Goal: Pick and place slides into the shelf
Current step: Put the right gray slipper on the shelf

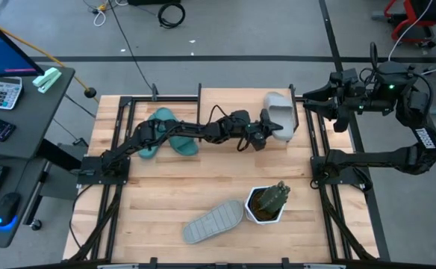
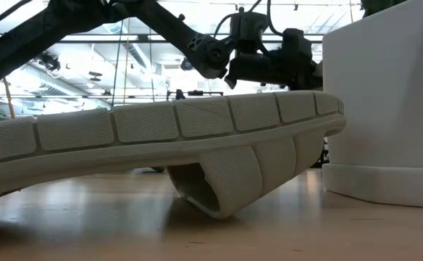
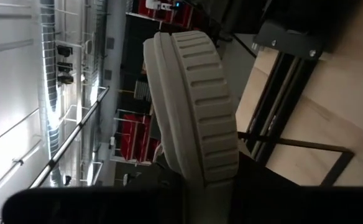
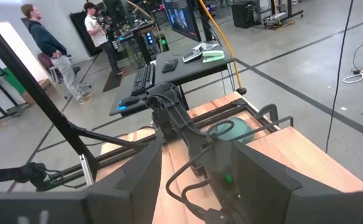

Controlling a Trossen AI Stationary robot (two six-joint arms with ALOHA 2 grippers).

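We start with the bench (image 1: 166, 194), a slatted wooden top. The shelf itself we can make out from above. The bench's far edge carries 2 teal slides (image 1: 169, 133), lying side by side under the left arm.

The left arm reaches across that far edge toward the right corner, and the left pincer (image 1: 265, 128) is closed on a grey slide (image 1: 281, 116). In the left wrist view the ridged sole (image 3: 197, 106) rises straight up from between the dark fingers, so the slide's long axis runs across the pincer — held by 1 end, lifted off the wood, over the far right corner.

The right arm is folded back beyond the bench's right side; its right pincer (image 4: 197, 186) stands open and empty.

The second grey slide (image 1: 215, 221) lies sole-up near the front edge, its long axis slanted, just beside a white planter (image 1: 265, 205). It is well apart from both pincers. We judge the left arm the busier, so this 1 waits for whichever arm frees first — probably the right.
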